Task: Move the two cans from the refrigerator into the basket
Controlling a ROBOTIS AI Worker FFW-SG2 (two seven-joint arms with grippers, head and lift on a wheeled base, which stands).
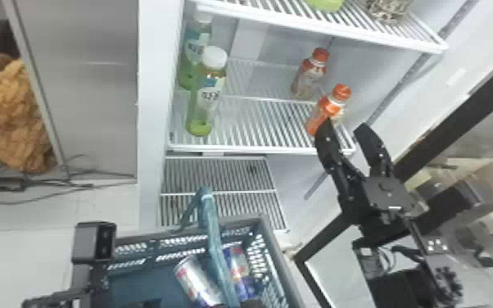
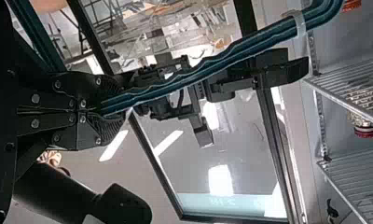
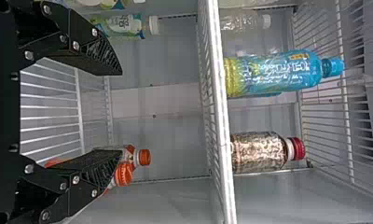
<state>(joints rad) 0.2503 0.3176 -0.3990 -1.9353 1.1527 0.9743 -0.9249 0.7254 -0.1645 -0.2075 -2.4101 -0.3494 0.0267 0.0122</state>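
Two cans lie in the basket (image 1: pixel 276 262): a silver one (image 1: pixel 198 281) and a blue-and-silver one (image 1: pixel 237 266) across the teal handle from it. My left gripper (image 1: pixel 253 303) is below the bottom edge of the head view. In the left wrist view, it (image 2: pixel 84 112) is shut on the basket handle (image 2: pixel 212 63). My right gripper (image 1: pixel 344 125) stands open at the right front of the middle refrigerator shelf, by an orange-capped bottle. In the right wrist view, nothing is between the fingers of the right gripper (image 3: pixel 120 114).
Green bottles (image 1: pixel 206 96) stand at the middle shelf's left and orange-capped bottles (image 1: pixel 309 75) at its right. A wire shelf (image 1: pixel 319 26) hangs above, holding a blue bottle (image 3: pixel 278 72) and a red-capped one (image 3: pixel 259 151). The dark-framed door (image 1: pixel 462 102) stands at the right.
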